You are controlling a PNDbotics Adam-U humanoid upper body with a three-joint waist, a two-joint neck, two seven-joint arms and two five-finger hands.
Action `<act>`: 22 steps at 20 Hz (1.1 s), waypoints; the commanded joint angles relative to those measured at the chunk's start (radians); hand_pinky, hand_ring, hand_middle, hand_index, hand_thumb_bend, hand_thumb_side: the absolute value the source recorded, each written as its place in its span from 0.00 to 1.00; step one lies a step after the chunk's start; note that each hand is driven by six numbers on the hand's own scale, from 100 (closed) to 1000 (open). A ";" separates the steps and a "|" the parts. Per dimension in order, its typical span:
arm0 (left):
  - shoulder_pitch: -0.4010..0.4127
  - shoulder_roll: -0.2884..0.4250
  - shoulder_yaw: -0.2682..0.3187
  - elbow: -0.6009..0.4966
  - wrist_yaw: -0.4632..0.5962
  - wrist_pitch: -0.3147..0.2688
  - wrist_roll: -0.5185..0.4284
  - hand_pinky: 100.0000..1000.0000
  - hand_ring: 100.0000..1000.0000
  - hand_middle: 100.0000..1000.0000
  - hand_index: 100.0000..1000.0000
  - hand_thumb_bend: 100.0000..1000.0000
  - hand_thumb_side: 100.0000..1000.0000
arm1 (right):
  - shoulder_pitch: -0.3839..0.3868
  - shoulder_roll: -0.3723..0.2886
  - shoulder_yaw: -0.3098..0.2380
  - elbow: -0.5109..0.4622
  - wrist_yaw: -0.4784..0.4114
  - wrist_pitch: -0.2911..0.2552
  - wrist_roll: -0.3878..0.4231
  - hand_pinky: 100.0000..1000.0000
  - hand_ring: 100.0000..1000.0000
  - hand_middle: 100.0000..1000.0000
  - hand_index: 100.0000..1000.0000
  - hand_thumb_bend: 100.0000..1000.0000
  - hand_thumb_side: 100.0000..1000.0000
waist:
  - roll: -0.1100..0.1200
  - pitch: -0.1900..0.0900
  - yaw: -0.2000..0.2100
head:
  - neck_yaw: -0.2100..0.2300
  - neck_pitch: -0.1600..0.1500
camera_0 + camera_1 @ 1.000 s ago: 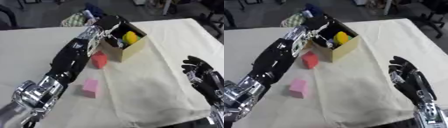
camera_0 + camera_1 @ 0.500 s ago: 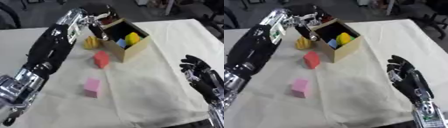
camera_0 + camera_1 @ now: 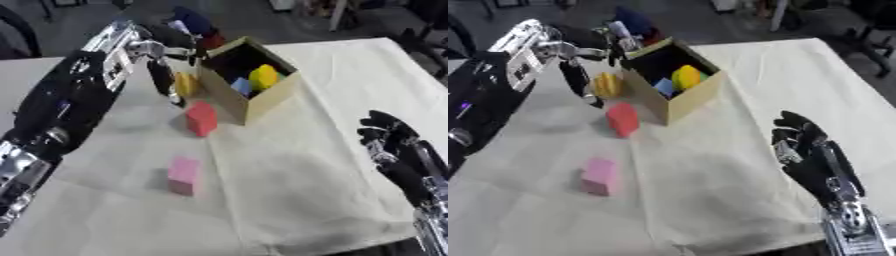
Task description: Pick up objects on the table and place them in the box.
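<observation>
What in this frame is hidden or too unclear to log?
- Left hand: motion-blurred in both views, so whether its fingers touch the yellow object beside the box is unclear.
- Box contents: near wall hides everything below the yellow and blue pieces.
- Things behind the box: blurred, unidentifiable.
- Right hand: forearm cut by the bottom edge.

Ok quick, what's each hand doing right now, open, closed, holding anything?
Left hand: open, fingers pointing mostly sideways toward the box, holding nothing.
Right hand: open, idle at lower right, holding nothing.
</observation>
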 commanded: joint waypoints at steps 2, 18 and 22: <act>-0.009 0.009 -0.010 0.003 -0.013 -0.098 -0.089 0.78 0.75 0.78 0.86 0.53 0.06 | -0.014 -0.015 -0.007 -0.012 0.002 0.000 -0.002 0.75 0.76 0.75 0.87 0.00 0.37 | 0.009 -0.022 -0.003 | 0.003 -0.003; 0.011 -0.091 0.005 0.133 -0.129 -0.126 -0.038 0.75 0.70 0.72 0.80 0.46 0.01 | -0.020 -0.007 -0.005 -0.012 -0.002 0.000 0.002 0.75 0.76 0.75 0.87 0.00 0.37 | 0.000 -0.012 -0.021 | 0.019 -0.003; 0.010 -0.086 0.022 0.137 -0.140 -0.119 0.000 0.62 0.53 0.52 0.64 0.38 0.00 | -0.019 -0.007 -0.006 -0.012 -0.002 0.001 0.002 0.75 0.76 0.75 0.87 0.00 0.37 | 0.000 -0.012 -0.019 | 0.018 -0.003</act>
